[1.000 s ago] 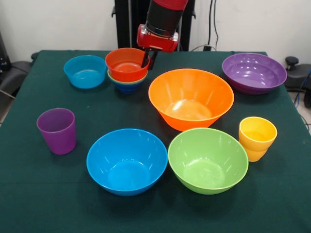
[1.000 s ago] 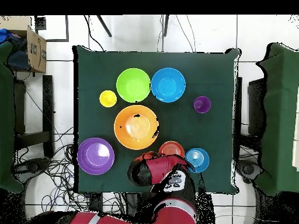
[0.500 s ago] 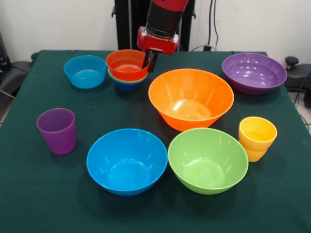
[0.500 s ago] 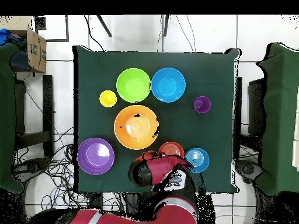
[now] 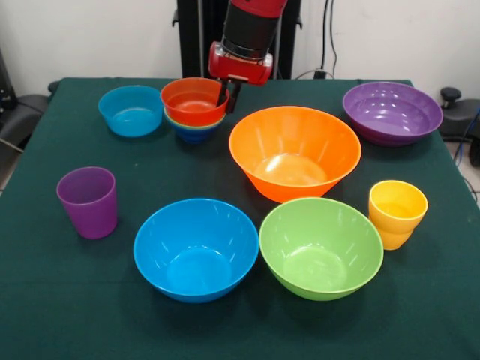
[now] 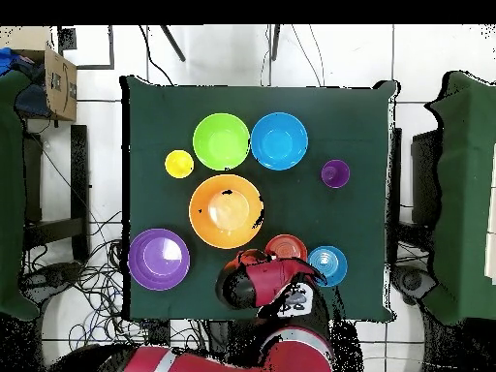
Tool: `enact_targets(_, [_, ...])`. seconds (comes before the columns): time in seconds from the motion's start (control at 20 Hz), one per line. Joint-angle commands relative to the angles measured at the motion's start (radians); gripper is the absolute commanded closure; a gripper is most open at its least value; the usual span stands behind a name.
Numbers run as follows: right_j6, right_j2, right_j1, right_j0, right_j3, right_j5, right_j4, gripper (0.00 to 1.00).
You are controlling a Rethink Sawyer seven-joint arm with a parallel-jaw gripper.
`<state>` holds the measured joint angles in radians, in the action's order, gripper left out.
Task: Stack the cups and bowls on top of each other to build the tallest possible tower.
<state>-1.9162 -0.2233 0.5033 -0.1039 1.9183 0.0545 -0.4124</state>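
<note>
My gripper (image 5: 227, 96) comes down at the table's far side, its fingers astride the right rim of the small red-orange bowl (image 5: 193, 101) and shut on it. That bowl tops a short tower, over a small green bowl (image 5: 175, 121) and a small dark blue bowl (image 5: 195, 136). The small light blue bowl (image 5: 132, 110) stands to its left. The large orange bowl (image 5: 294, 152), large blue bowl (image 5: 196, 248), large green bowl (image 5: 321, 247) and wide purple bowl (image 5: 391, 111) stand apart. The purple cup (image 5: 88, 201) is at the left, the yellow cup (image 5: 397, 213) at the right.
In the overhead view the arm (image 6: 266, 286) covers the table's (image 6: 358, 116) bottom edge beside the red-orange bowl (image 6: 284, 247). A cardboard box (image 6: 53, 82) sits off the table at the top left. Cables lie on the floor around.
The gripper and the whole short tower have shifted slightly left together. Nothing else has moved.
</note>
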Motion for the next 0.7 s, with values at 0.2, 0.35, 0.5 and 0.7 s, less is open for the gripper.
enact_targets(0.2, [-0.129, 0.144, -0.049, -0.040, -0.020, -0.077, 0.019, 1.00])
enact_targets(0.35, [-0.130, 0.148, -0.048, -0.044, -0.018, -0.090, 0.015, 1.00])
enact_targets(0.5, [-0.129, 0.153, -0.045, -0.047, -0.016, -0.088, 0.016, 0.00])
enact_targets(0.7, [-0.133, 0.158, -0.040, -0.049, -0.010, -0.092, 0.019, 0.00])
